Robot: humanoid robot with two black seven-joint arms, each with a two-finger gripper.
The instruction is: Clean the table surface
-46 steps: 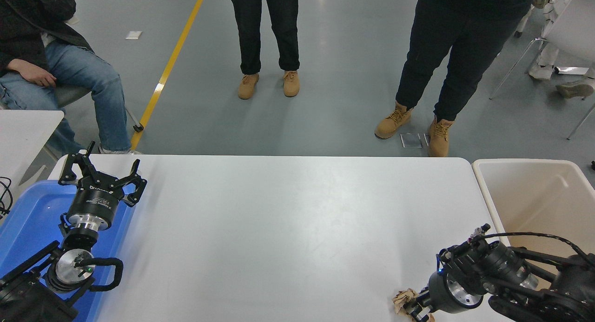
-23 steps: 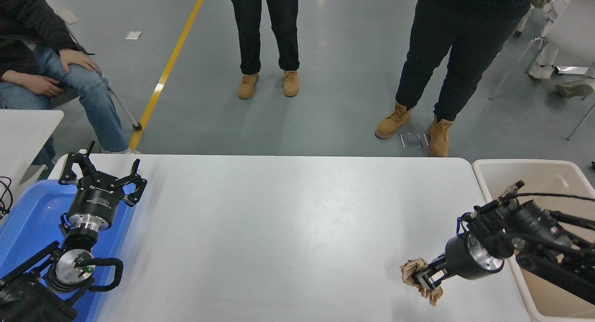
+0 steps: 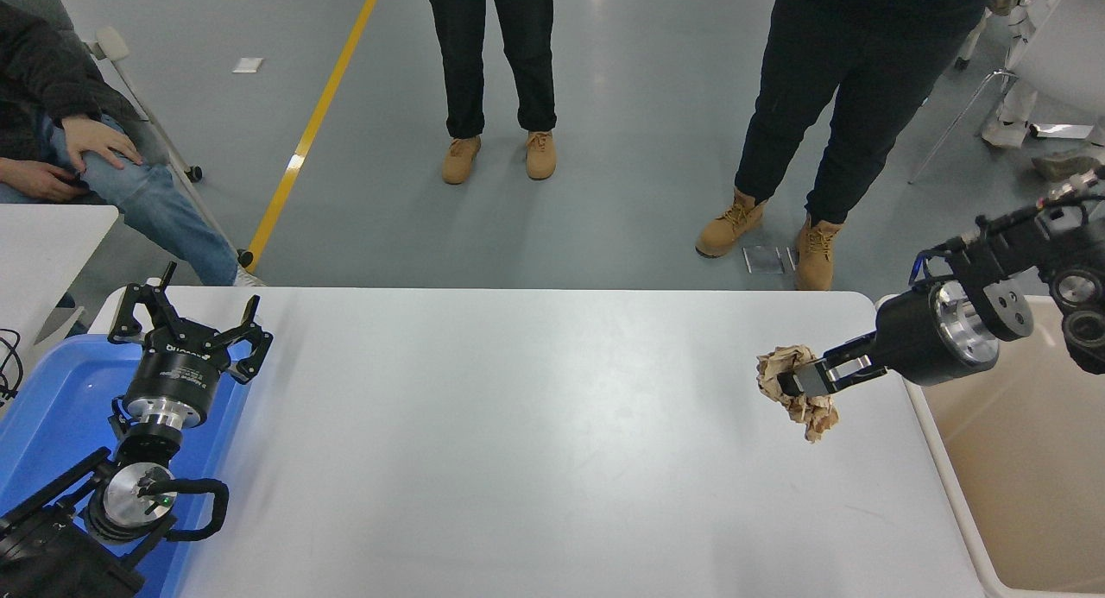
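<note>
1. Right gripper: clamped on crumpled brown paper wad, above white surface, near right edge.
2. Left gripper: spread wide, parked over blue tray.
3. Beige bin beside surface; grey floor, yellow line.

Both arms are black. Behind the left gripper sits a black cylinder with white lettering (too small to read), then a silver ring, and farther back a silver disc with a small green light and a looped black cable. Behind the right gripper come a black cylinder, a silver ring, and thin black cables.
</note>
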